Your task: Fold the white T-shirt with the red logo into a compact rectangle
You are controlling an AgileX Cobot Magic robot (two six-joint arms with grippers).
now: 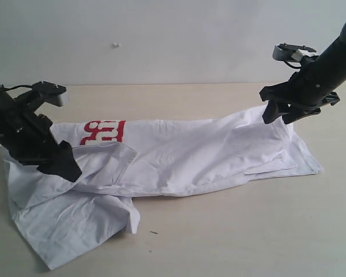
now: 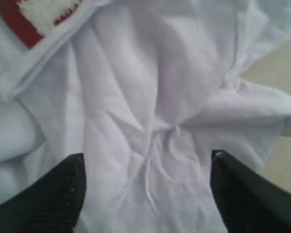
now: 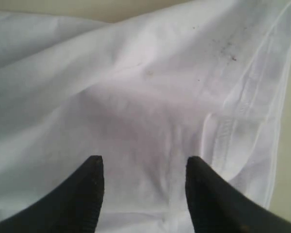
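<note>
We see the white T-shirt [image 1: 184, 156] stretched long across the table [image 1: 230, 231]; red logo [image 1: 102, 131] part covered by a fold; left gripper [image 1: 69, 168] spread over the crumpled end; right gripper [image 1: 279, 117] spread over the far end; neither pinches; probably placed to grab both ends.

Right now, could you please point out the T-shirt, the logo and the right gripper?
T-shirt [image 1: 184, 156]: exterior view, middle cloth.
logo [image 1: 102, 132]: exterior view, red lettering.
right gripper [image 1: 278, 119]: exterior view, between fingertips.
</note>
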